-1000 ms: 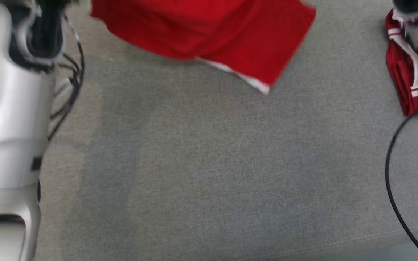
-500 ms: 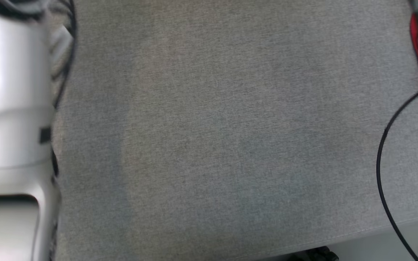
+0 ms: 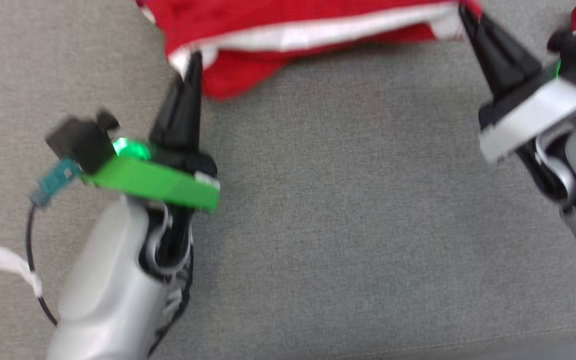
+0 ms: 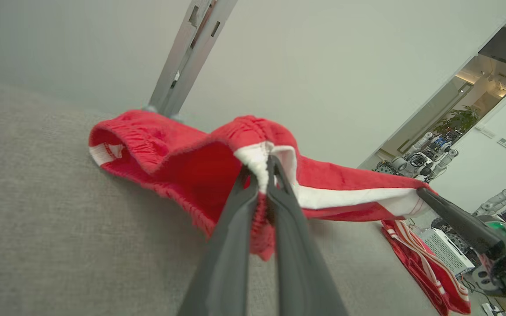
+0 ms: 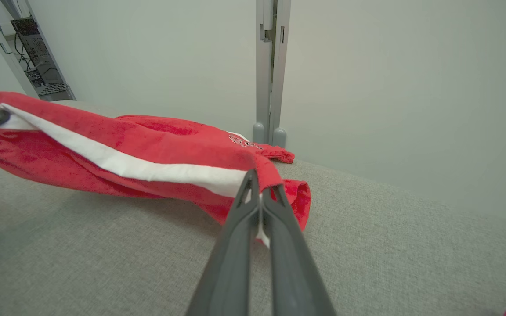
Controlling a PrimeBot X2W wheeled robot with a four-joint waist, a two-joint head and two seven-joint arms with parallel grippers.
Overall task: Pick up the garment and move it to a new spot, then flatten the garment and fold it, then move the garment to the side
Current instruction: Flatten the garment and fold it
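1. red garment (image 3: 278, 20) noted at the far side of the grey fabric surface (image 3: 343, 225): near edge lifted, white band stretched between two grips, far part sagging onto the surface.
2. left gripper (image 4: 264, 169) pinched tight on the white-banded hem at one end; right gripper (image 5: 257, 177) pinched tight on the same hem at the other end.
3. judged step: carrying and spreading out, ahead of flattening.
4. hold both pinches firm; move the two arms together at matching height to avoid twisting the band.
5. pull apart gently, only enough to take out slack; thin hem, likely to slip from narrow tips if tugged.
6. let the far part settle first, then draw toward the near side to lay flat without bunching.
7. steer clear of the second red garment (image 4: 424, 267) lying near the right arm; snag risk.
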